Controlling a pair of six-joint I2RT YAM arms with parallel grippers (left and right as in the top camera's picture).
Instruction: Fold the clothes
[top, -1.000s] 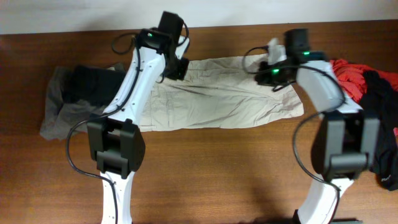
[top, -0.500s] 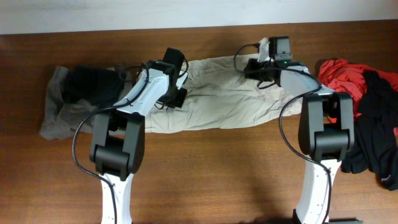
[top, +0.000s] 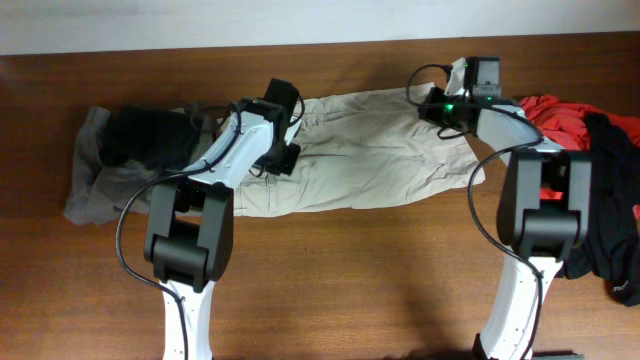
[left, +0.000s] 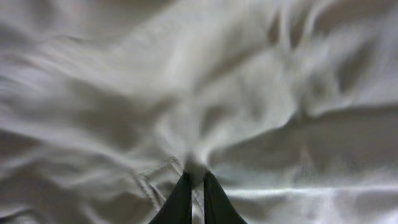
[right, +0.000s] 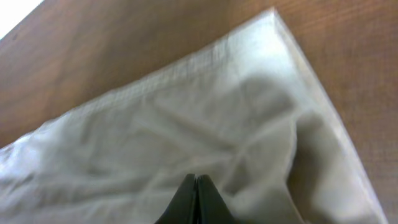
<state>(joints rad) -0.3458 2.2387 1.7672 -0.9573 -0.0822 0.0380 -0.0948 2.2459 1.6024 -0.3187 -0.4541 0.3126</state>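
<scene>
soft even light overhead; wrist views blurred, the clothes (left: 199, 93) washed out pale.

Plain light beige shorts (top: 380, 160); brown wood-grain table (top: 350, 280); a red garment (top: 555, 115) beside a black garment (top: 610, 200); a grey garment (top: 85, 195) under black cloth (top: 145, 135).

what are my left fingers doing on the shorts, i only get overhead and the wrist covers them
Observer: In the left wrist view the left gripper is nearly shut against the khaki shorts, with cloth showing between the tips.
Operator: and the right one
Observer: The right wrist view shows the right gripper shut, tips against the cloth near a hemmed corner. Creases run to the tips, but I cannot tell whether cloth is caught.
Operator: is that corner off the table
Observer: Bare wood of the table shows past both edges of the corner; whether it is lifted I cannot tell.
</scene>
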